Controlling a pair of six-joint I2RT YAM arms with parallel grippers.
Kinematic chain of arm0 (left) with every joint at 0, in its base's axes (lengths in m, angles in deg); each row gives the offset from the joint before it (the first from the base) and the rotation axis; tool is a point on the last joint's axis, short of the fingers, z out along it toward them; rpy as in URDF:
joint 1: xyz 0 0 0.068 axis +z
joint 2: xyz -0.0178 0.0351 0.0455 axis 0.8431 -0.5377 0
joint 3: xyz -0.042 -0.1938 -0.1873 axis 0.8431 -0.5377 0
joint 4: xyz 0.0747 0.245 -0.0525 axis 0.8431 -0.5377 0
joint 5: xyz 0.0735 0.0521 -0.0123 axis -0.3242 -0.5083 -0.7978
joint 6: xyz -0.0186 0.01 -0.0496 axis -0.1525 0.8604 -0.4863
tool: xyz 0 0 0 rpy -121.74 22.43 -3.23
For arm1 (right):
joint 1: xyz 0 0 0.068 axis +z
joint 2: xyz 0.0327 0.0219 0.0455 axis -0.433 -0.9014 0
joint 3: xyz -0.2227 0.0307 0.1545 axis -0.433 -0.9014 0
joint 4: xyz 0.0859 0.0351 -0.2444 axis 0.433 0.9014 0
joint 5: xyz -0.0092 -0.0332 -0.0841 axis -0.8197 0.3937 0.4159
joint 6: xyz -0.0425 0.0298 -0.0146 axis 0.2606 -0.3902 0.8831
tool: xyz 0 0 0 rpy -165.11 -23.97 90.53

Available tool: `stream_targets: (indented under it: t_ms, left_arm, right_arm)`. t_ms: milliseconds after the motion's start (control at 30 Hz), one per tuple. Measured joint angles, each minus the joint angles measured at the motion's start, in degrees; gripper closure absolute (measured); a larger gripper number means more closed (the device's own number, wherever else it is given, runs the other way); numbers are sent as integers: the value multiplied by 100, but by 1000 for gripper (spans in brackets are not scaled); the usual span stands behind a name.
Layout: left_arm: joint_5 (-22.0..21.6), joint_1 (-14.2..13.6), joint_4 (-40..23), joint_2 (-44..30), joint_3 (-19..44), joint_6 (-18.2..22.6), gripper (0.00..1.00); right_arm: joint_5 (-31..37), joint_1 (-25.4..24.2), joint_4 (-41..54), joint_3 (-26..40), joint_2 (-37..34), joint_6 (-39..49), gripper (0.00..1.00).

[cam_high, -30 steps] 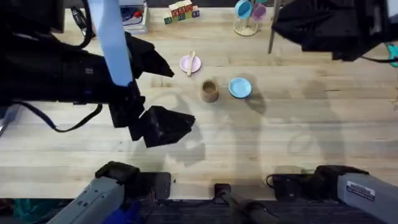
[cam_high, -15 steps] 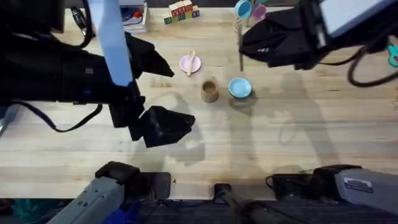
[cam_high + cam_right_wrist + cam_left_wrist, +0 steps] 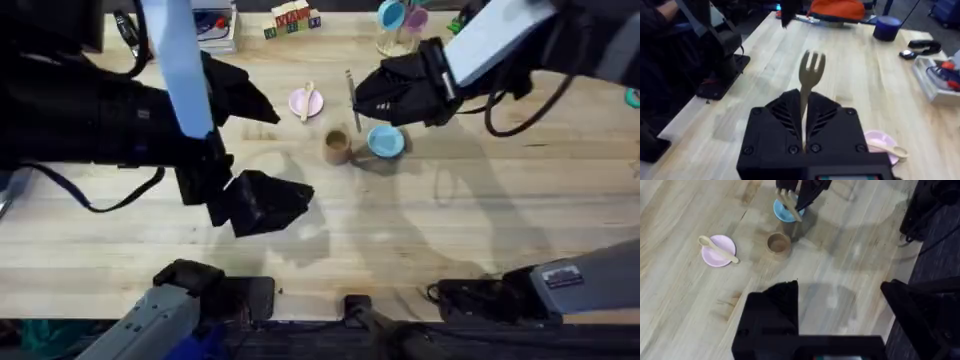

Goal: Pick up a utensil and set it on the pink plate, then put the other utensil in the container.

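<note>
Overhead: one spoon (image 3: 307, 100), one fork (image 3: 351, 95), two plates.

The bench (image 3: 450, 220) is pale wood with visible grain and a soft sheen. The fork (image 3: 810, 75) and the spoon (image 3: 717, 249) are light, matt wood. The pink plate (image 3: 715, 257) looks like smooth plastic. The container (image 3: 778, 245) has a brown, wood-like surface. The right gripper (image 3: 804, 131) is matt black plastic.
</note>
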Motion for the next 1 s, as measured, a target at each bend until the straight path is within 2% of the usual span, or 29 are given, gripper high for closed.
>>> stream_targets:
  t_ms: [300,700,1000]
  left_arm:
    - [0,0,0,0,0,2,6]
    - [0,0,0,0,0,2,6]
    - [0,0,0,0,0,2,7]
  right_arm:
    - [-102,13,-883,-7,-756,-22,970]
    - [-84,265,-1235,-11,-930,-85,970]
    - [-82,271,-1301,-11,-1085,-95,970]
